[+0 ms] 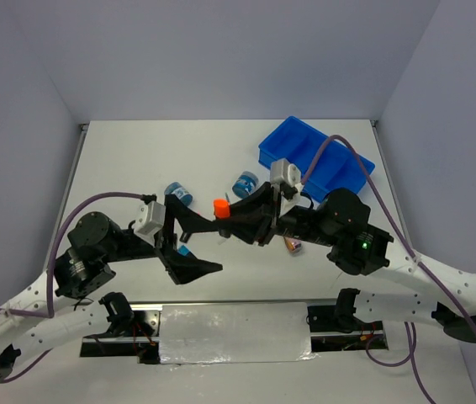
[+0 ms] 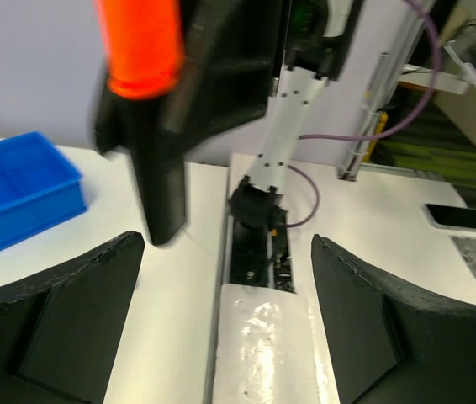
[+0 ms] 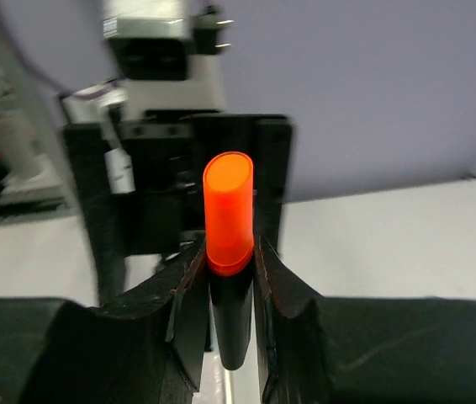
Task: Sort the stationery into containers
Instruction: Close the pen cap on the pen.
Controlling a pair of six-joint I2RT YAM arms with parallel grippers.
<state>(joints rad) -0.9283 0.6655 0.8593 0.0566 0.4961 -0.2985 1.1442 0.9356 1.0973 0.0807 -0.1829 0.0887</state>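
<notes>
1. Your black plastic highlighter with the orange cap (image 1: 220, 207) hangs mid-frame in the top view, above the white table (image 1: 137, 160), with the cap poking out beyond the grip.
2. The right gripper (image 3: 228, 257) is clenched on its black barrel, the long axis crosswise to the jaws.
3. The left gripper (image 2: 225, 252) stands wide just beside it, holding nothing.
4. The blue rectangular plastic tray (image 1: 301, 143) lies at the upper right, nearer your right arm.
</notes>
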